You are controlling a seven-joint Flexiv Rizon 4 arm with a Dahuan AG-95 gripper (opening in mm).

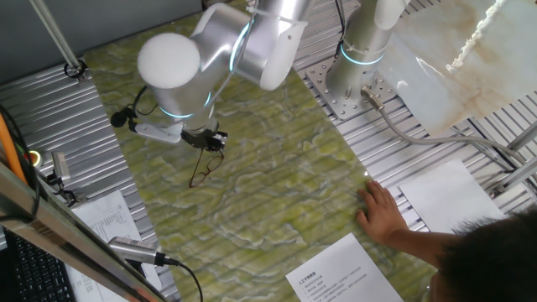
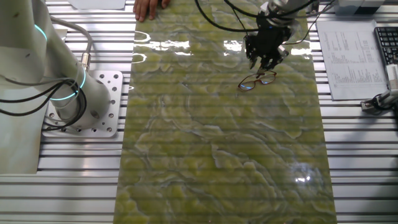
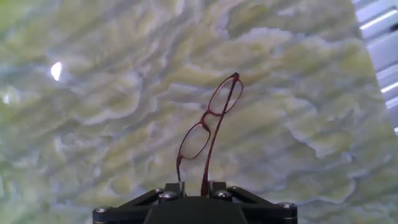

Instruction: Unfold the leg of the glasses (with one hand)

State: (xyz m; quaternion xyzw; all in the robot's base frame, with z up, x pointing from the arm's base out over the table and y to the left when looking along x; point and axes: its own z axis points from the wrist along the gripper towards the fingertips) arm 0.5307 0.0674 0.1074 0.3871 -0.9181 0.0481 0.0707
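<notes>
The glasses (image 3: 208,116) are small with a thin red-brown wire frame and hang above the green marbled mat (image 1: 277,193). They also show in one fixed view (image 1: 204,165) and in the other fixed view (image 2: 256,79). In the hand view the leg (image 3: 217,134) runs from the far hinge back to me, angled a little away from the frame. Its near end sits between the fingers of my gripper (image 3: 196,185), against the right finger (image 3: 216,186). The fingers stand close together on it. The other leg's tip (image 3: 180,171) ends by the left finger. My gripper (image 1: 210,141) (image 2: 267,62) holds the glasses above the mat.
A person's hand (image 1: 382,214) rests on the mat's edge; it also shows in the other fixed view (image 2: 146,7). Printed papers (image 1: 336,273) (image 2: 351,50) lie beside the mat. A second silver arm's base (image 2: 81,102) stands on the ribbed metal table. A keyboard (image 2: 387,43) is at the edge.
</notes>
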